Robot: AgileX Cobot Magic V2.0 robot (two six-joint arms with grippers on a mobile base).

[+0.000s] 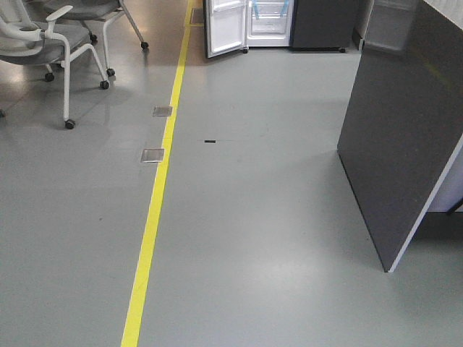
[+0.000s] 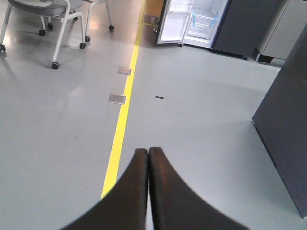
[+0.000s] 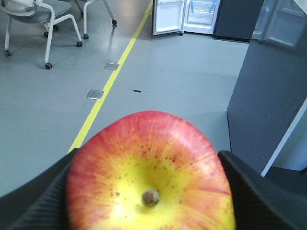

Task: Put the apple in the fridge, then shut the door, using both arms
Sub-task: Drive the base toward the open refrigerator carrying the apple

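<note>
Front view: the fridge (image 1: 269, 25) is far off at 12 o'clock, white inside showing. Its door (image 1: 226, 27) stands open, swung to the left side of the opening. A yellow line (image 1: 155, 210) runs up the floor (image 1: 253, 238) from 7 o'clock toward 12. Two metal floor plates (image 1: 153, 155) sit just beside the line. There is a white chair (image 1: 43, 43) at 10 o'clock and a dark grey panel (image 1: 405, 130) at 3 o'clock. You get no arm or apple in this view.

Left wrist view: your left gripper (image 2: 148, 158) is at 6 o'clock, its fingers (image 2: 132, 191) pressed together with nothing between them. The fridge (image 2: 201, 21) is at 1 o'clock, well apart from the gripper, with its door (image 2: 170, 24) open.

Right wrist view: your right gripper (image 3: 146, 160) is clamped on the apple (image 3: 150, 172), a dark finger (image 3: 43, 201) touching each side. The apple fills 6 o'clock, red with a yellow centre, its dimpled end facing the camera. It is not in the fridge; the fridge (image 3: 201, 14) is far off at 12 to 1 o'clock with the door (image 3: 167, 17) open.
</note>
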